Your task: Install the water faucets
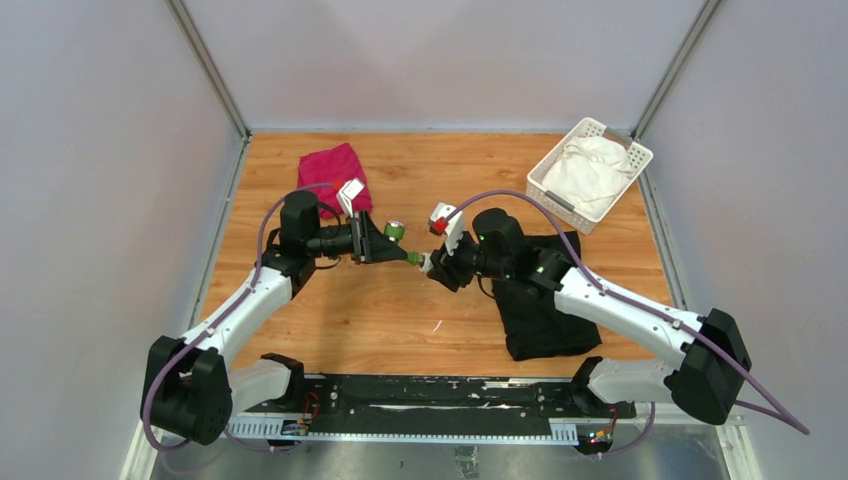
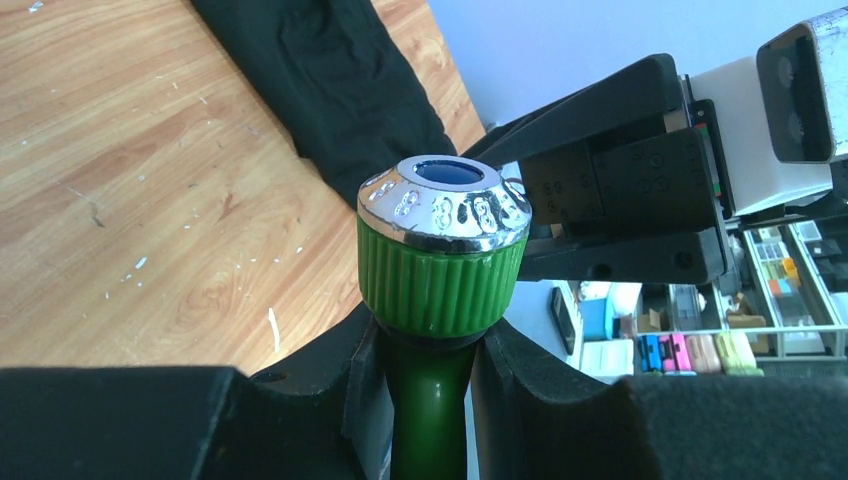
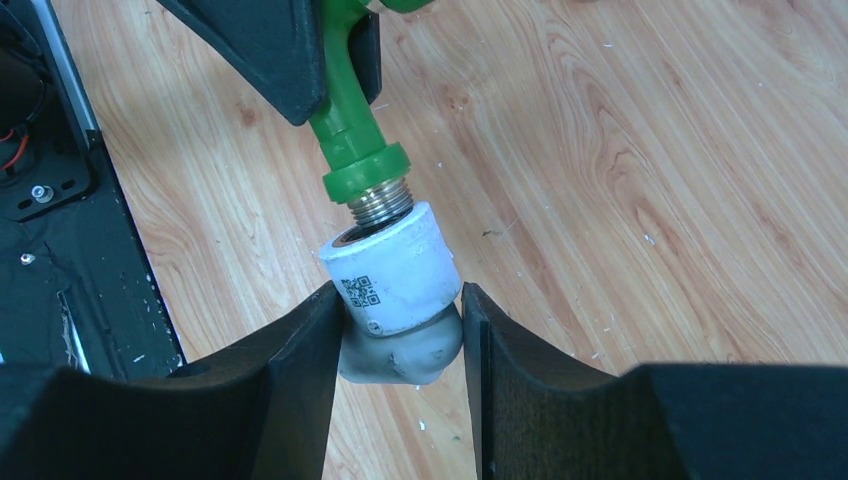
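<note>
Now: L end effector (image 2: 425,395) tight on green tap (image 2: 440,280), R end effector (image 3: 400,335) tight on white fitting (image 3: 392,262) w/ QR code (image 3: 358,292).

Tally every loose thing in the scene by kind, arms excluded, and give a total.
Cloths: 3 (red cloth, black cloth, white cloth)
Faucet parts: 2 (green tap, white fitting)
Baskets: 1 (basket)
Total: 6

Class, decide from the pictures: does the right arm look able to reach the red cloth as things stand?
Probably not: its jaws are shut on the white fitting, and the left arm holding the green tap lies between.
</note>
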`<state>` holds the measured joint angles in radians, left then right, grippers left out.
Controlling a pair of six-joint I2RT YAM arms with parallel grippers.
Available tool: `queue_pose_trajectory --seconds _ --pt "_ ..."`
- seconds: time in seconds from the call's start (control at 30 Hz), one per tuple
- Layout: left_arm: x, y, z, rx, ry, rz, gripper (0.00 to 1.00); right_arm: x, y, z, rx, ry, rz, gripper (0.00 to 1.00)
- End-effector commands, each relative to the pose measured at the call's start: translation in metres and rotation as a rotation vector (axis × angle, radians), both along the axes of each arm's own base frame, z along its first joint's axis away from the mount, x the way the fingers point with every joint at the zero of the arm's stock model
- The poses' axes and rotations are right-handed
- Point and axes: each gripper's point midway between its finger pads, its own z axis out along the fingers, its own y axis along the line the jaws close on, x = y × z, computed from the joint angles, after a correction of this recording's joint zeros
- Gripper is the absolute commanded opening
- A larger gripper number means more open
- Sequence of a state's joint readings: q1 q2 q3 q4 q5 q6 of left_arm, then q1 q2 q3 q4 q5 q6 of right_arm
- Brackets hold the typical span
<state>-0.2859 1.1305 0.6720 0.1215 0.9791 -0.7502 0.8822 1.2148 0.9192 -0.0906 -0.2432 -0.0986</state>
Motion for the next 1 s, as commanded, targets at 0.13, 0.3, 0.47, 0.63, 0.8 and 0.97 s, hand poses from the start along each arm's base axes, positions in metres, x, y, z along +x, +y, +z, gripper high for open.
queue_pose_trajectory --seconds 0.13,0.3,0.47,0.63,0.8,0.97 --pt "-0.006 -0.008 0.001 -0.005 -0.022 -0.055 0.0 -0.003 0.012 0.022 0.034 -0.04 0.041 0.0" --pt "-0.008 -0.01 0.008 -0.016 -0.027 -0.065 0.0 -0.001 0.014 0.021 0.03 -0.039 0.041 0.0" --pt "-0.015 -0.012 0.015 -0.026 -0.048 -0.093 0.0 0.001 0.014 0.023 0.039 -0.044 0.026 0.0" --pt "-0.019 -0.015 0.013 -0.024 -0.052 -0.111 0.0 -0.009 0.017 0.03 0.07 -0.027 0.074 0.0" --pt "-0.027 -0.019 0.017 -0.029 -0.096 -0.167 0.0 -0.024 0.019 0.04 0.108 0.011 0.132 0.0" --pt "-0.032 -0.021 0.039 -0.032 -0.26 -0.181 0.0 -0.042 0.019 0.051 0.131 0.125 0.217 0.0"
